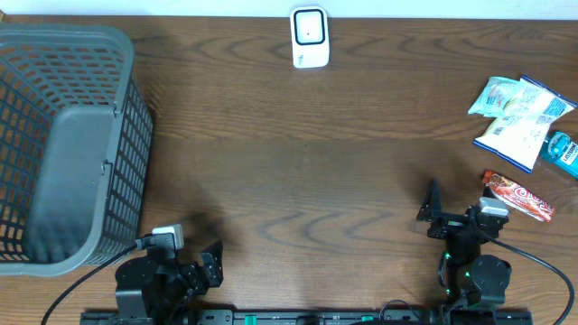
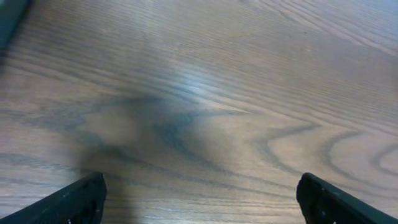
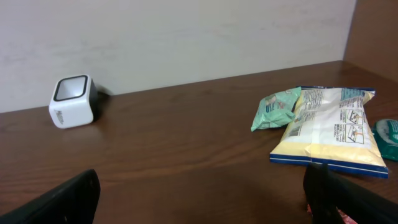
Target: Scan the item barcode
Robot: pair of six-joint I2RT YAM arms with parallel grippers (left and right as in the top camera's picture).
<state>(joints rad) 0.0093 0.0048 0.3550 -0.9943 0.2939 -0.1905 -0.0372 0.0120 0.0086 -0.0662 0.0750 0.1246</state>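
The white barcode scanner stands at the table's far edge, and shows at the left of the right wrist view. The items lie at the right: a yellow-and-white snack bag, a mint packet, a teal pack and a red bar. My right gripper stands open and empty just left of the red bar. My left gripper hangs open over bare wood at the front left.
A large grey mesh basket fills the left side, close to my left arm; its corner shows dark in the left wrist view. A pale wall rises behind the scanner.
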